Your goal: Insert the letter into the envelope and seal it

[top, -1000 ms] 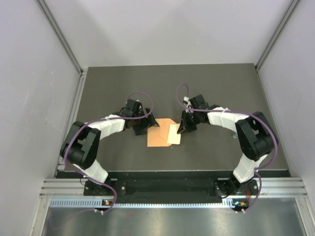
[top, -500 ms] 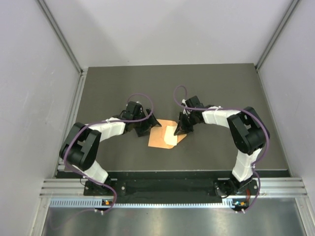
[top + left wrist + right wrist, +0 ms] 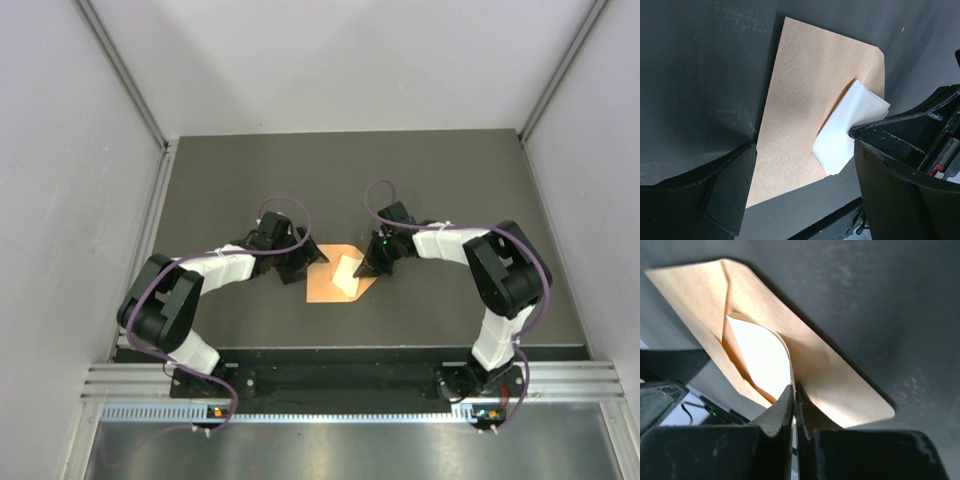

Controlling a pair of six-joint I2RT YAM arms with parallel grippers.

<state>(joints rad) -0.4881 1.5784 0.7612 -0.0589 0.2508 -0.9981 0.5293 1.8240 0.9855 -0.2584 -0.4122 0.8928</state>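
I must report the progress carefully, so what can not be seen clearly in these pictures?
- Top view: the letter and envelope are too small to show the pocket opening.
- Left wrist view: envelope paper hides the letter's far end; the camera's own finger covers the envelope's near corner.
- Right wrist view: the shut right gripper hides the letter's pinched edge.

No readable text; envelope [image 3: 805,115], letter [image 3: 850,130] apparently unmarked.
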